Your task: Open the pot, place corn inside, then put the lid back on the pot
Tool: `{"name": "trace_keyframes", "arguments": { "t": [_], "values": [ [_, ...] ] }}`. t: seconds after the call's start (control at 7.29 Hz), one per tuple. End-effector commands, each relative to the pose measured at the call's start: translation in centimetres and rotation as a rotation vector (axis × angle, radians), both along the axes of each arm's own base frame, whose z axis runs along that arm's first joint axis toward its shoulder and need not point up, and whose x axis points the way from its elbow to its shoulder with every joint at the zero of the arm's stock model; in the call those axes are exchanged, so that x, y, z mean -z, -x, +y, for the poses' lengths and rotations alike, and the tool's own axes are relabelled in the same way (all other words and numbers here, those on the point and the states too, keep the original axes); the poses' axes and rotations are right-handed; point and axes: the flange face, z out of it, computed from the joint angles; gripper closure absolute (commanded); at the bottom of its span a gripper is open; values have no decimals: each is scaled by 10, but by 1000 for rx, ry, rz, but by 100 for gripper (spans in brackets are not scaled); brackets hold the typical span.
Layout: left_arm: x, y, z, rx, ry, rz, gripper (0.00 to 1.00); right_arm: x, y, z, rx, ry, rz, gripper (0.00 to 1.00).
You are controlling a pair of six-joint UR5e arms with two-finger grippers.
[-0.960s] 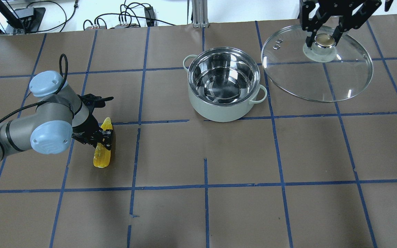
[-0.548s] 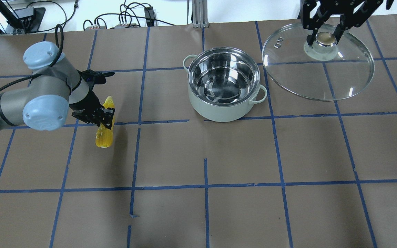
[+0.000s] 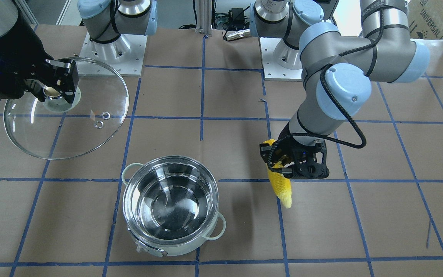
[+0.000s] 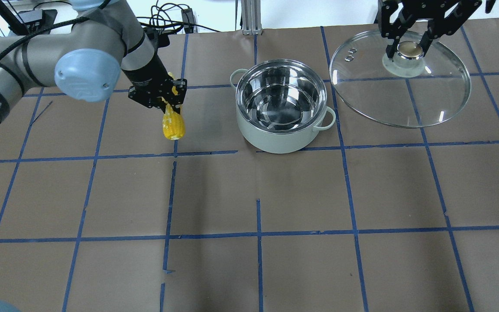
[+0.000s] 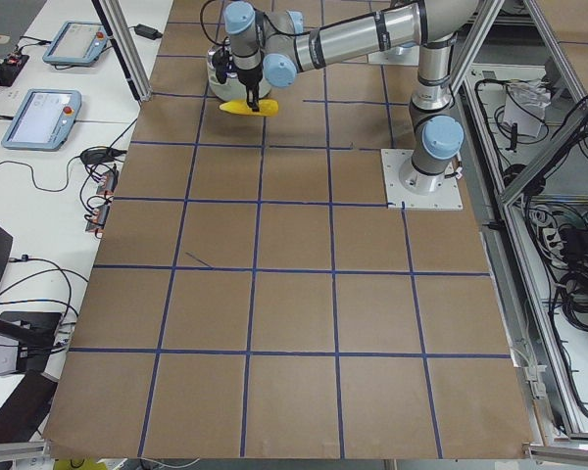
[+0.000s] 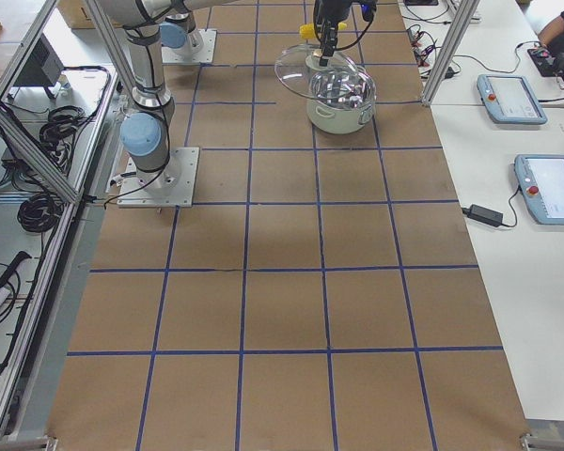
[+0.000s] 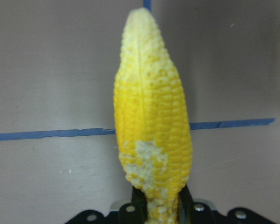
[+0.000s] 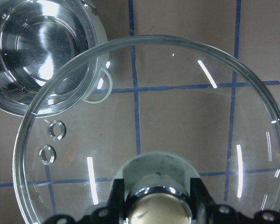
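Note:
The open pot [image 4: 281, 106] stands at the table's back middle, empty; it also shows in the front view [image 3: 171, 204] and the right wrist view [image 8: 42, 51]. My left gripper [image 4: 163, 97] is shut on the yellow corn [image 4: 173, 123] and holds it in the air left of the pot. The corn shows in the front view [image 3: 281, 188] and fills the left wrist view [image 7: 151, 121]. My right gripper [image 4: 407, 45] is shut on the knob of the glass lid [image 4: 405, 95] and holds it raised, right of the pot. The lid shows in the front view [image 3: 64, 130] and the right wrist view [image 8: 177, 116].
Brown paper with blue tape grid lines [image 4: 258, 190] covers the table. Cables and boxes [image 4: 163, 24] lie along the far edge. The arm bases [image 3: 110, 50] stand on white plates at the robot's side.
My left gripper has lifted the corn off the table and carried it up and right toward the pot. The right gripper holds the lid almost still.

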Motion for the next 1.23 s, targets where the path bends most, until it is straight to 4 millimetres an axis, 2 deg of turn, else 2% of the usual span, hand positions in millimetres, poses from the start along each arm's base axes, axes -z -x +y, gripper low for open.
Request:
{"name": "trace_keyframes", "arguments": {
  "t": [0.0, 0.14, 0.27, 0.41, 0.69, 0.82, 1.1],
  "values": [
    [-15, 82, -29, -23, 39, 33, 88, 1, 1, -1, 2, -2, -4, 63],
    [-20, 126, -41, -2, 68, 41, 86, 1, 0, 0, 1, -1, -8, 63],
    [-12, 169, -46, 55, 74, 34, 87, 2, 4, -2, -2, -4, -11, 63],
    [2, 187, -49, 75, 60, 27, 87, 2, 16, -3, 9, -6, -12, 64],
    [20, 199, -41, 101, 36, 1, 87, 5, 58, -7, 6, -19, -20, 64],
    [25, 201, -41, 104, 29, -1, 84, 7, 63, -6, -13, -25, -24, 64],
    [43, 208, -42, 119, 17, -24, 40, 7, 63, -6, -20, -25, -23, 64]
  ]
}}
